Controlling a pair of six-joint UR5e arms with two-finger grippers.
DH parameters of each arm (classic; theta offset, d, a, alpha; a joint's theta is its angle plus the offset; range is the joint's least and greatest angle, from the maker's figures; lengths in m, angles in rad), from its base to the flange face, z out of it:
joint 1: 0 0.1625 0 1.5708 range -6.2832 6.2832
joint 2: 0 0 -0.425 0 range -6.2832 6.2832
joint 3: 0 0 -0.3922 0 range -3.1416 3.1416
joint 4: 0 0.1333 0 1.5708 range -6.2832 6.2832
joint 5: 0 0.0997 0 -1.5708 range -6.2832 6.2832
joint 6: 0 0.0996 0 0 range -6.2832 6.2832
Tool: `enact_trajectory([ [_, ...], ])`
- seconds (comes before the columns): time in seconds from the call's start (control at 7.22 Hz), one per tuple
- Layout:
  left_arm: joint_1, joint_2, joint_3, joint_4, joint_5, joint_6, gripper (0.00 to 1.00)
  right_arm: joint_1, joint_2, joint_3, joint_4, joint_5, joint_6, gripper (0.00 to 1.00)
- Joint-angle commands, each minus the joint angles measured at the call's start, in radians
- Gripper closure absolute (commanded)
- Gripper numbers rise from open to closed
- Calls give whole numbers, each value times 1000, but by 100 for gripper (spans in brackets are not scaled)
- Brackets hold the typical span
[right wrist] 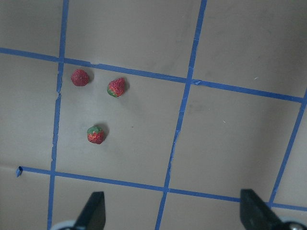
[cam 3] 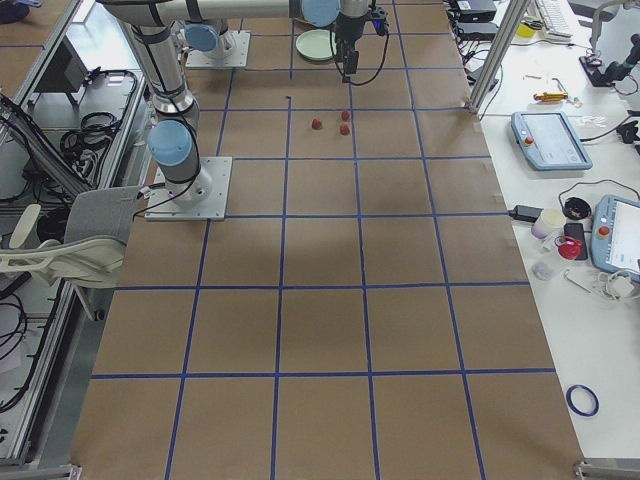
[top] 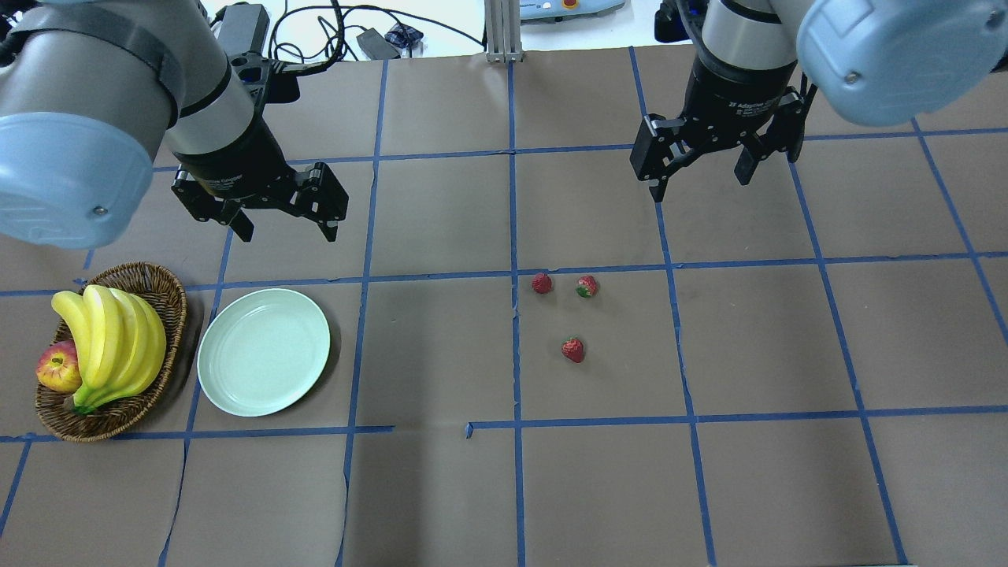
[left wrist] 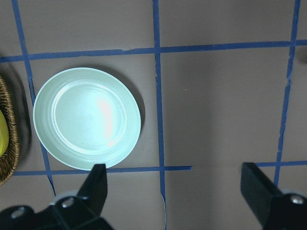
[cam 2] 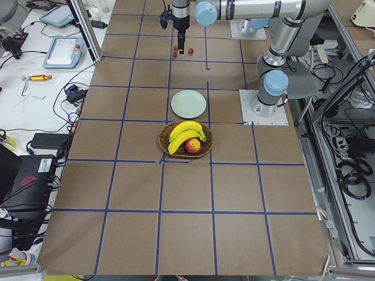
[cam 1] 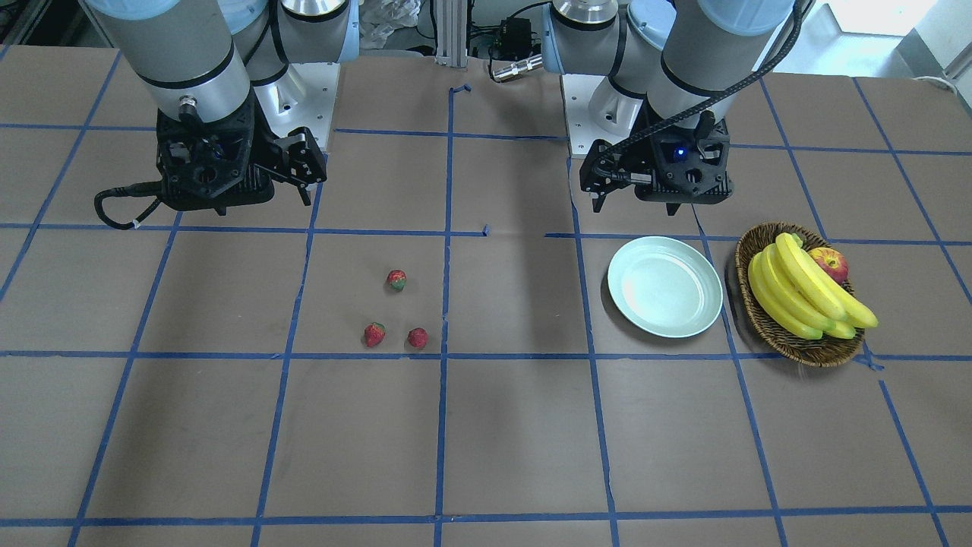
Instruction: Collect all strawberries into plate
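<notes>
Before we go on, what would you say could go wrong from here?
1. Two strawberries lie close together; the open right gripper closing on one may knock the other away.
2. The plate sits on the side of the left gripper, apart from the strawberries; carrying across may crowd that gripper.
3. The basket is beside the plate; a loose drop may land there.

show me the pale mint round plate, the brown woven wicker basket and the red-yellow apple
pale mint round plate point(top: 263, 352), overhead exterior view, bare middle of its well
brown woven wicker basket point(top: 177, 311), overhead exterior view, rim nearest the plate
red-yellow apple point(top: 57, 368), overhead exterior view, middle of its visible skin
</notes>
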Motion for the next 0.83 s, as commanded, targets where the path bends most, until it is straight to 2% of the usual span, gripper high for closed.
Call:
enact_trajectory([
  [0.0,0,-8,-4,0,0,5,0,1,0,0,0,0,0,0],
  [0.69,3,-11,-2,0,-1,-11,0,1,0,3,0,8,0,0],
])
